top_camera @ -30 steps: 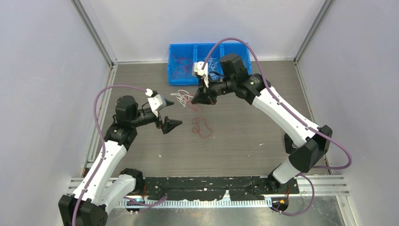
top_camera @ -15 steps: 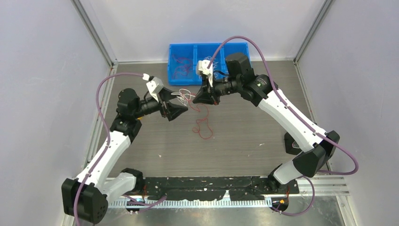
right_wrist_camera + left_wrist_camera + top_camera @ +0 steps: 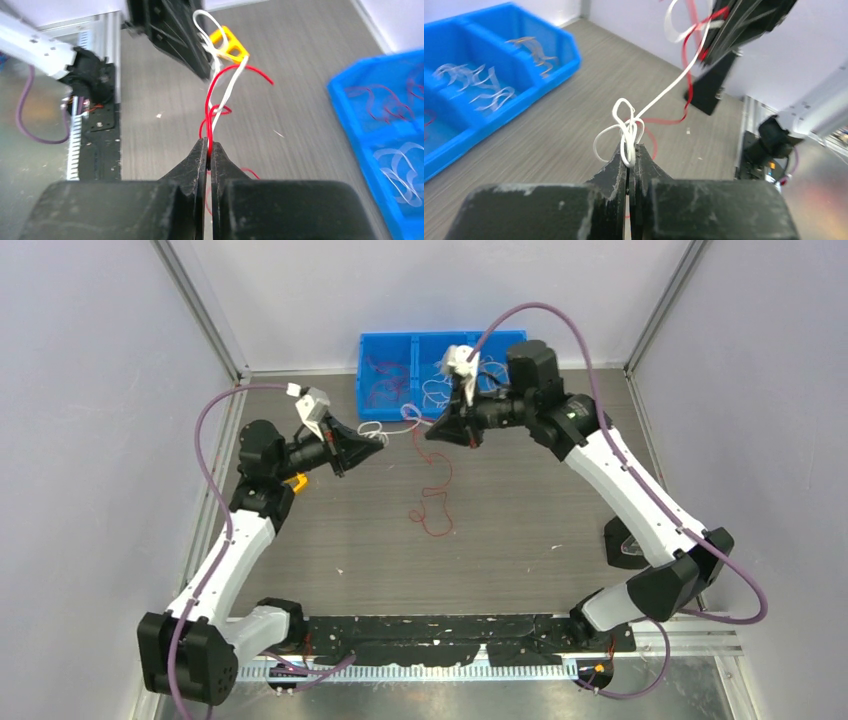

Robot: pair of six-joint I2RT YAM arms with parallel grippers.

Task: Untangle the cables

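Observation:
The cables are a thin white cable and a thin red cable, twisted together. My left gripper is shut on a bunch of white cable loops. From there the white strand runs taut to my right gripper, which is shut on the red cable where the white cable crosses it. Both grippers hold the tangle above the table. The red cable's tail hangs down and curls on the table.
A blue bin with three compartments stands at the back, holding loose red and white cables. A small yellow-orange piece shows under the left arm. Grey walls and metal rails enclose the table on both sides.
My left gripper moved toward the tangle, shut on the white cable and rose toward the back. My right gripper pulled back and to the right, stretching the white strand between them.

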